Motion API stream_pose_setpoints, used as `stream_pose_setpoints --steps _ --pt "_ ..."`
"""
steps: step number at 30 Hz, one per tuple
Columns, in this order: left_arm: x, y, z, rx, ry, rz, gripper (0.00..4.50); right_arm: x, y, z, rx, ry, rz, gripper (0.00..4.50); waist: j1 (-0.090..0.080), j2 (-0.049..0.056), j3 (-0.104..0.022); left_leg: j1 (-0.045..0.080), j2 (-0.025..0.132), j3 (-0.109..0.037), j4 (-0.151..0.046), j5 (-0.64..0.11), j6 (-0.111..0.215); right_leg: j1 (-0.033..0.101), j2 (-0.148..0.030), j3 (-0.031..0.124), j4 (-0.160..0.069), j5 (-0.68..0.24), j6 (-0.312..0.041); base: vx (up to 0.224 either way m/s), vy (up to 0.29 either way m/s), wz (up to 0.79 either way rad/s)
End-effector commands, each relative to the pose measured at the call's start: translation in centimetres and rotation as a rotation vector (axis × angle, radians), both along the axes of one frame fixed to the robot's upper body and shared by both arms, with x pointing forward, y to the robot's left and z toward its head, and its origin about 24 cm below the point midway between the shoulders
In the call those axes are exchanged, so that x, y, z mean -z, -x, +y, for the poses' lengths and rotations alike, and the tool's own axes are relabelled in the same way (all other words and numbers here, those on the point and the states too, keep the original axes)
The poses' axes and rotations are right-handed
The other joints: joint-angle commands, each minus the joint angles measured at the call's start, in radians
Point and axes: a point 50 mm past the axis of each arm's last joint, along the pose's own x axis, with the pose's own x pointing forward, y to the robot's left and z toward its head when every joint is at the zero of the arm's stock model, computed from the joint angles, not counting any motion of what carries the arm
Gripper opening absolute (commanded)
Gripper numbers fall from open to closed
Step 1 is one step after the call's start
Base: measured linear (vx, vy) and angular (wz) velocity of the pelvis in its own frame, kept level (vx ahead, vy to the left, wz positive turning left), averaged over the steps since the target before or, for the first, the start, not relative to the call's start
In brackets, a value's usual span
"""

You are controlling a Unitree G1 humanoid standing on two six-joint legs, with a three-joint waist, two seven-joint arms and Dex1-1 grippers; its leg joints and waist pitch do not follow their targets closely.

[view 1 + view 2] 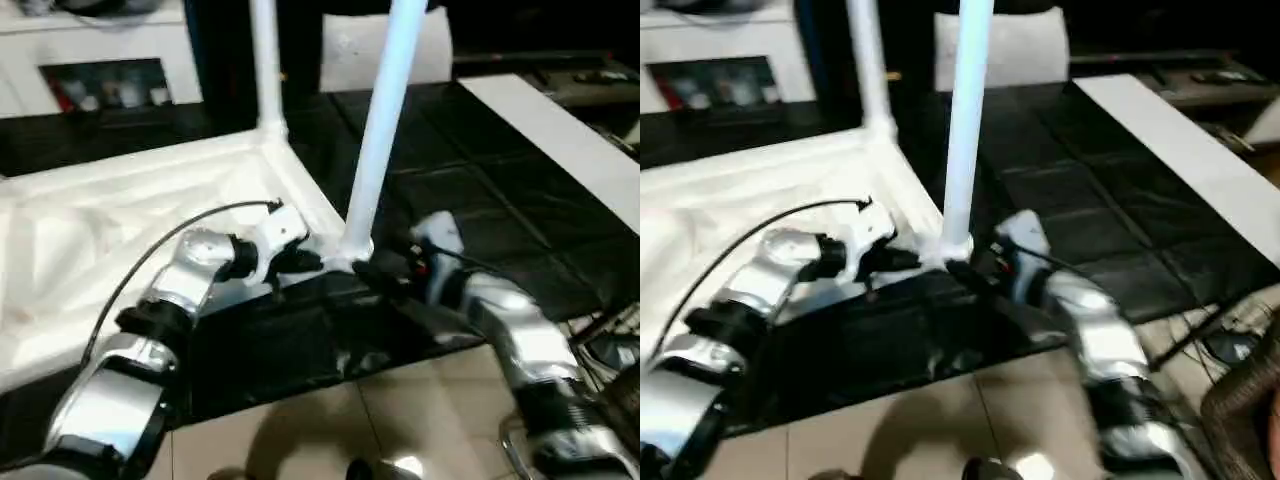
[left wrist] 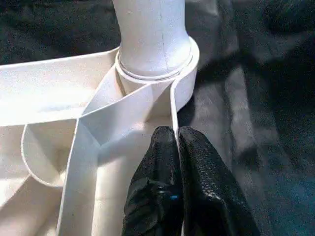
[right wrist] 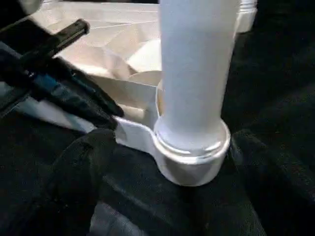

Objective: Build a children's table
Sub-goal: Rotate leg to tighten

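The white tabletop (image 1: 120, 200) lies upside down on a black mat, ribs facing up. One white leg (image 1: 385, 120) stands upright in the near corner socket (image 3: 192, 157), and a second leg (image 1: 265, 60) stands in the far corner. My left gripper (image 2: 177, 132) is shut on the tabletop's thin rim wall just beside the near socket. My right gripper (image 1: 375, 272) sits low on the other side of that socket with its dark fingers (image 3: 74, 172) spread open and the base of the near leg between them. It is not gripping the leg (image 3: 194, 73).
A flat white strip (image 1: 560, 130) lies on the black mat (image 1: 480, 200) at the right. A white pillow-like block (image 1: 350, 50) stands at the back and a white cabinet (image 1: 90, 50) at the back left. Tiled floor (image 1: 400, 400) runs along the mat's near edge, with cables (image 1: 1230, 340) at the right.
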Motion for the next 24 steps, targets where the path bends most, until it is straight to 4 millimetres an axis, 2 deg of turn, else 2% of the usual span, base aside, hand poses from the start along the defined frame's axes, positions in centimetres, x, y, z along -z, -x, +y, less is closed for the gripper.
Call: stream_pose_setpoints --steps 1,5,7,8,10,13,16,20,22,24 --pt "-0.1 0.0 0.0 0.035 -0.033 0.0 0.0 -0.6 0.2 -0.5 -0.012 -0.008 -0.028 4.45 0.0 -0.003 -0.078 0.0 0.031 0.0 -0.069 -0.146 0.08 0.069 -0.064 0.058 -0.08 -0.43 -0.114 0.0 0.0 0.0" --pt "-0.6 -1.0 0.7 -0.139 0.044 0.048 0.0 -0.6 0.5 -1.7 0.047 -0.001 -0.023 4.45 0.001 -0.005 -0.079 -0.001 0.027 0.001 -0.066 -0.14 0.069 0.067 -0.062 0.057 -0.078 -0.436 -0.117 0.0 0.0 0.0" --pt "-0.8 -1.4 0.7 -0.226 0.103 0.067 0.43 -0.4 0.6 -2.0 0.077 0.0 -0.013 4.5 0.003 -0.008 -0.079 -0.001 0.024 0.002 -0.065 -0.143 0.072 0.066 -0.061 0.054 -0.082 -0.457 -0.111 0.0 0.0 0.0" --pt "-0.8 -1.4 0.6 -0.241 0.117 0.08 0.53 -0.3 0.7 -2.1 0.086 0.001 -0.011 4.5 0.002 -0.01 -0.079 -0.006 0.021 0.001 -0.064 -0.141 0.075 0.068 -0.059 0.051 -0.084 -0.475 -0.098 0.0 0.0 0.0" --pt "-0.7 -1.3 0.5 -0.241 0.116 0.093 0.57 -0.3 0.8 -2.1 0.085 0.001 -0.01 4.5 0.0 -0.011 -0.079 -0.007 0.018 0.001 -0.063 -0.139 0.08 0.068 -0.059 0.049 -0.089 -0.494 -0.081 0.0 0.0 0.0" --pt "-0.6 -1.3 0.2 -0.251 0.115 0.091 0.91 -0.1 0.9 -2.0 0.081 0.005 -0.006 4.5 -0.002 -0.012 -0.08 -0.008 0.018 0.001 -0.062 -0.135 0.087 0.066 -0.057 0.048 -0.091 -0.498 -0.074 0.0 0.0 0.0" --pt "-0.5 -1.5 0.1 -0.284 0.106 0.094 1.01 -0.1 1.0 -1.8 0.071 0.012 -0.006 4.5 -0.001 -0.012 -0.081 -0.008 0.02 0.001 -0.062 -0.125 0.093 0.067 -0.057 0.048 -0.088 -0.479 -0.078 0.0 0.0 0.0" --pt "-0.5 -1.7 0.0 -0.314 0.082 0.083 1.37 0.0 1.2 -1.6 0.052 0.023 -0.007 4.5 -0.001 -0.013 -0.081 -0.009 0.019 0.0 -0.061 -0.125 0.095 0.067 -0.057 0.047 -0.087 -0.473 -0.079 0.0 0.0 0.0" --pt "-0.5 -1.8 0.0 -0.333 0.068 0.08 1.46 -0.1 1.3 -1.4 0.032 0.019 -0.009 4.5 -0.001 -0.014 -0.08 -0.01 0.017 0.001 -0.061 -0.134 0.095 0.067 -0.056 0.045 -0.091 -0.495 -0.067 0.0 0.0 0.0" --pt "-0.4 -1.8 -0.1 -0.337 0.065 0.092 1.74 -0.1 1.4 -1.1 0.009 0.016 -0.008 4.5 -0.001 -0.014 -0.079 -0.01 0.015 0.001 -0.06 -0.138 0.094 0.067 -0.055 0.043 -0.095 -0.515 -0.051 0.0 0.0 0.0"
